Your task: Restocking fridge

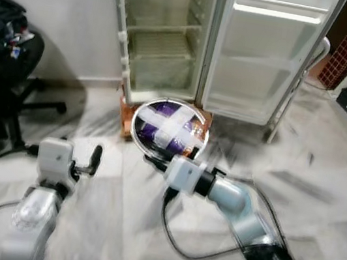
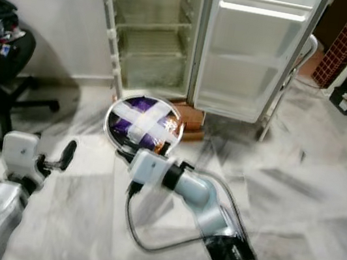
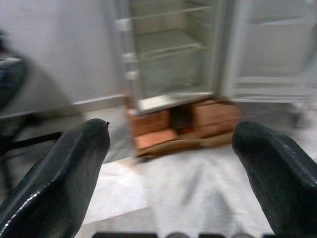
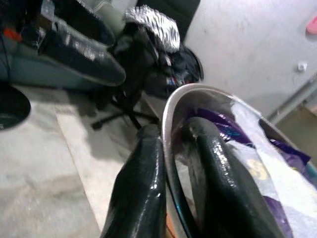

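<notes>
Left eye view gives us the room from our left across to our right: an office chair [image 1: 11,71] heaped with dark things against the wall, then our left gripper [image 1: 86,161] held out low over the marble floor [image 1: 322,193], its two fingers spread wide with nothing between them, as the left wrist view confirms. Next comes the steel bowl [image 1: 169,128], covered in purple wrapping crossed with white tape and held up in front of the fridge [image 1: 168,37]. Our right gripper [image 4: 171,163] is clamped on the bowl's rim, one finger outside the wall and one inside. Beyond it the fridge stands open on bricks [image 1: 128,123], its wire shelves bare, with the fridge door [image 1: 265,52] swung out to the right. We judge the main risk to be that thin pinch on one edge: the bowl hangs off to one side of the fingers, so a jolt as we walk could tip it or let it slip. The bricks and the door's lower edge could also catch us as we close in.
</notes>
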